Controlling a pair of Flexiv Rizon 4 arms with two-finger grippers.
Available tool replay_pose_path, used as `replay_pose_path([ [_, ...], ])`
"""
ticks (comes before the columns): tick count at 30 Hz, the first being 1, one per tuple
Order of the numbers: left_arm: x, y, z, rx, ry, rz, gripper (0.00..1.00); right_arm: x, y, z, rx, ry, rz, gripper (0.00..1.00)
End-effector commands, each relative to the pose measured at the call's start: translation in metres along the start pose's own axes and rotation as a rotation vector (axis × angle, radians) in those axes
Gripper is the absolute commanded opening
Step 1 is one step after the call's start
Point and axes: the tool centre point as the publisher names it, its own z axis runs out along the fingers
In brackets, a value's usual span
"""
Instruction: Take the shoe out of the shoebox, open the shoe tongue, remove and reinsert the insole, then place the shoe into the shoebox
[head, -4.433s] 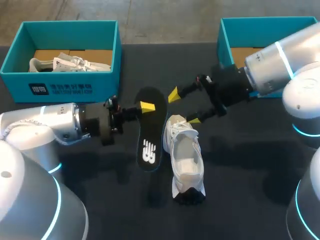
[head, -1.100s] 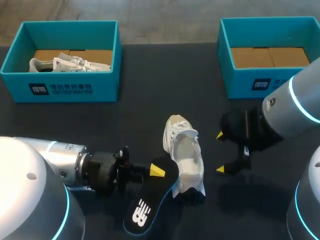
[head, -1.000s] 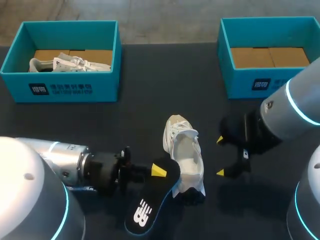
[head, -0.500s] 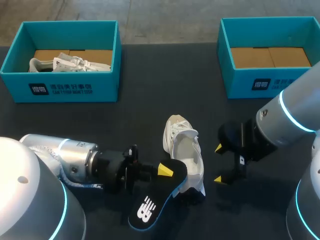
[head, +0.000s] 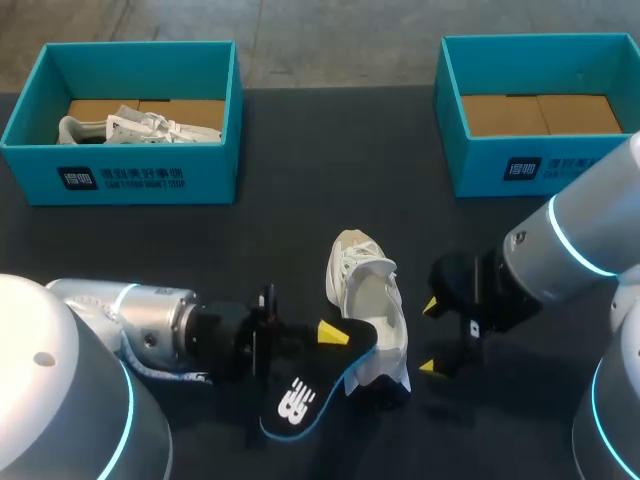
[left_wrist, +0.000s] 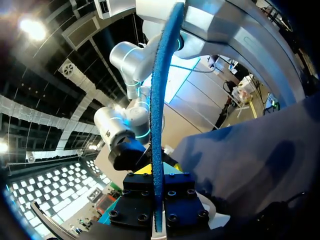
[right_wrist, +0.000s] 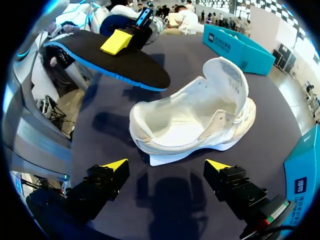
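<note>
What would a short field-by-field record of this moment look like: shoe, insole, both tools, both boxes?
Shoe: white lace-up sneaker on the black table, upright, tongue raised, no insole inside
Insole: black foam insole with blue edge, held off the table, one end by the sneaker's heel
Left tool: shut on the insole
Right tool: open, beside the sneaker, not touching it
Left teal cardboard box: holds another white shoe
Right teal cardboard box: cardboard floor only

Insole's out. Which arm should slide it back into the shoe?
Left. The left gripper is shut on the insole near the heel of the shoe. The right gripper is open beside it, likely better for steadying.
</note>
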Motion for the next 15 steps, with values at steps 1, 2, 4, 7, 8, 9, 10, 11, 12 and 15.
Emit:
replay_pose_path([
  [1, 0.001, -0.002, 0.001, -0.007, -0.002, 0.001, 0.00, 0.001, 0.001, 0.001, 0.003, -0.005, 0.001, 1.00],
  [2, 0.001, -0.002, 0.001, -0.007, -0.002, 0.001, 0.00, 0.001, 0.001, 0.001, 0.003, -0.005, 0.001, 1.00],
  [4, 0.001, -0.002, 0.001, -0.007, -0.002, 0.001, 0.00, 0.001, 0.001, 0.001, 0.003, -0.005, 0.001, 1.00],
  [7, 0.001, -0.002, 0.001, -0.007, -0.002, 0.001, 0.00, 0.001, 0.001, 0.001, 0.003, -0.005, 0.001, 1.00],
  [8, 0.002, -0.001, 0.002, 0.002, -0.004, -0.015, 0.00, 0.001, 0.001, 0.001, 0.003, -0.005, 0.001, 1.00],
  [9, 0.002, 0.001, 0.004, -0.006, -0.016, -0.027, 0.00, 0.001, 0.001, 0.001, 0.003, -0.005, 0.001, 1.00],
  [10, 0.002, 0.003, 0.005, -0.013, -0.028, -0.052, 0.00, 0.001, 0.001, 0.001, 0.003, -0.005, 0.001, 1.00],
  [11, 0.001, 0.005, 0.007, -0.015, -0.037, -0.073, 0.00, 0.001, 0.001, 0.001, 0.003, -0.005, 0.001, 1.00],
  [12, 0.000, 0.007, 0.008, -0.023, -0.053, -0.091, 0.00, 0.001, 0.001, 0.001, 0.003, -0.005, 0.001, 1.00],
  [15, -0.004, 0.011, 0.011, -0.035, -0.098, -0.173, 0.00, 0.001, 0.001, 0.001, 0.003, -0.005, 0.001, 1.00],
])
